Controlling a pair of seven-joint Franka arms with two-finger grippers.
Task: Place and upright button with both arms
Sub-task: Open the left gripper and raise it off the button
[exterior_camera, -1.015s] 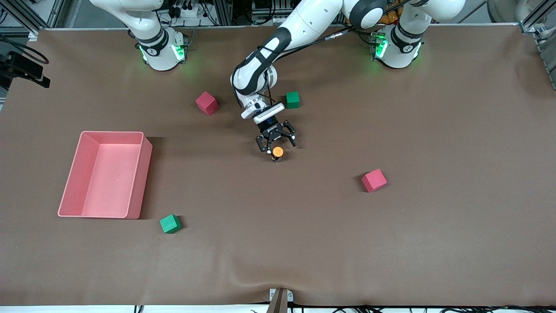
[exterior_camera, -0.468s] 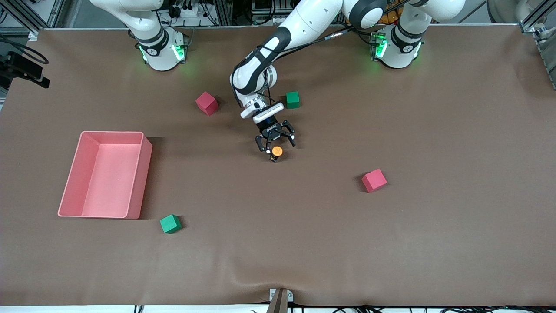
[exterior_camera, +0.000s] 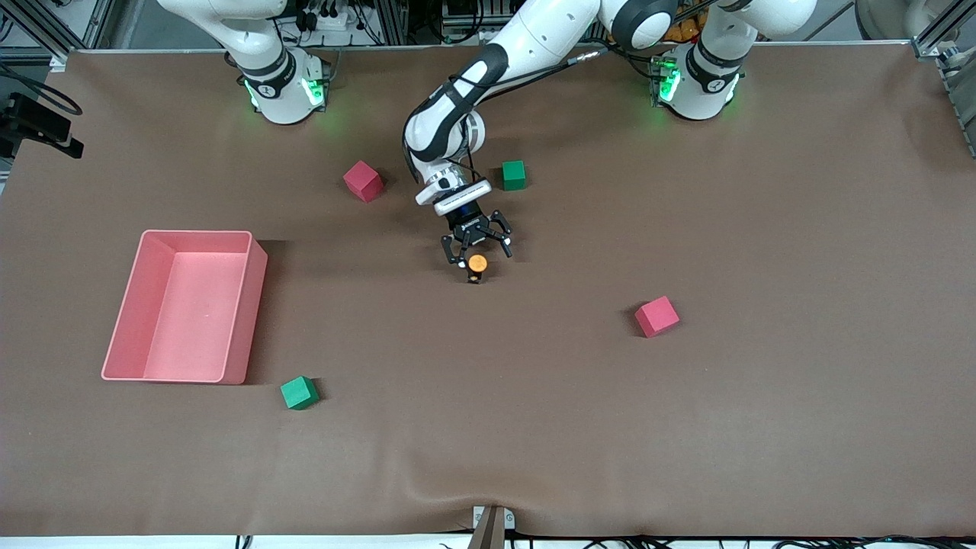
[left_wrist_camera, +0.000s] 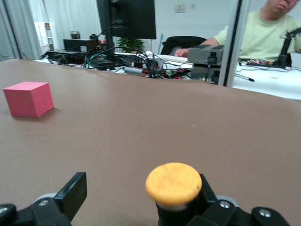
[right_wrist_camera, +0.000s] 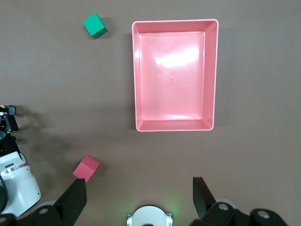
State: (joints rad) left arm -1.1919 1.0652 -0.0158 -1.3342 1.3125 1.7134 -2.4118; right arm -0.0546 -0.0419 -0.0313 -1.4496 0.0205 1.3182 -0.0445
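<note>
Pink tray [exterior_camera: 236, 305] toward right arm's end of table, I see nothing in it. Left arm reaches from its base toward table middle, wrist nearly level, left gripper [exterior_camera: 476, 248] low over brown cloth, fingers spread wide. Button [exterior_camera: 477, 264], orange cap up, stands between those fingers, touching one fingertip [left_wrist_camera: 207, 195], ungripped. Right gripper [right_wrist_camera: 141, 200] hangs high above its base, waiting, fingers wide, camera looking down on tray. I read no writing.
</note>
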